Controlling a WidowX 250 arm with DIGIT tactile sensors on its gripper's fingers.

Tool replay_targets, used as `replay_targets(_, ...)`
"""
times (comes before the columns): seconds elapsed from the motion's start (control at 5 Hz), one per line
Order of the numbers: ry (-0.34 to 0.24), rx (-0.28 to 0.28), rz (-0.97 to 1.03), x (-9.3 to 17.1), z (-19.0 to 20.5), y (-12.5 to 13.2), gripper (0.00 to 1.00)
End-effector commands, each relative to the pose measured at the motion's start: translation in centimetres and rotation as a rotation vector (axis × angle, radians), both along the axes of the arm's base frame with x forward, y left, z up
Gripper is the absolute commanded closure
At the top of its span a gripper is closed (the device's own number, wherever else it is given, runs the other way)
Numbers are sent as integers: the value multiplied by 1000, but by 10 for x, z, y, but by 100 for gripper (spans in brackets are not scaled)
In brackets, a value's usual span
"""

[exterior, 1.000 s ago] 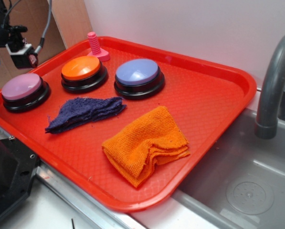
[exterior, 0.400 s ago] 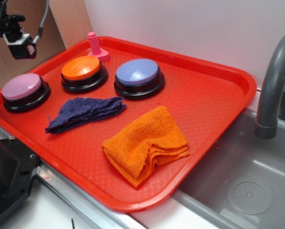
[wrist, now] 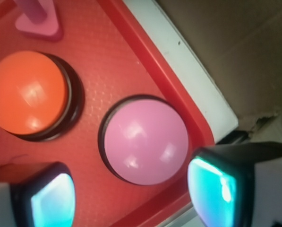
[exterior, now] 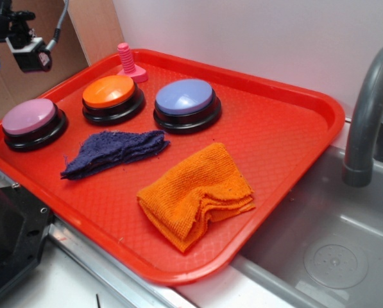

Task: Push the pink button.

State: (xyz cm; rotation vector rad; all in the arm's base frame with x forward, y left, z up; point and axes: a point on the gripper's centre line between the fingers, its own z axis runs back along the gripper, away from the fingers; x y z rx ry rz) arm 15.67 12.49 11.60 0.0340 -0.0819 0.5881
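approach step: end effector (wrist: 131,194) spread wide, empty, above the pink button (wrist: 145,139), which sits just beside the orange button (wrist: 27,92). next: centre, narrow fingers, descend.

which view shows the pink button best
The wrist view: the pink button fills the middle of the frame, seen from above, dome and black rim clear. The exterior view shows it smaller, at the tray's left edge, beside the orange button.

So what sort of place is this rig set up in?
Likely a toy or mock kitchen sink station: a grey faucet over a grey sink basin, with a red tray of buzzer buttons and folded cloths beside it.
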Motion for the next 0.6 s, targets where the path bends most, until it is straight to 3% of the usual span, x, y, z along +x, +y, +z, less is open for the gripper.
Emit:
replay_targets(0.0,-48,32,0,1,25,8,0)
replay_targets(0.4,-33,48,-37,3,28,2,0)
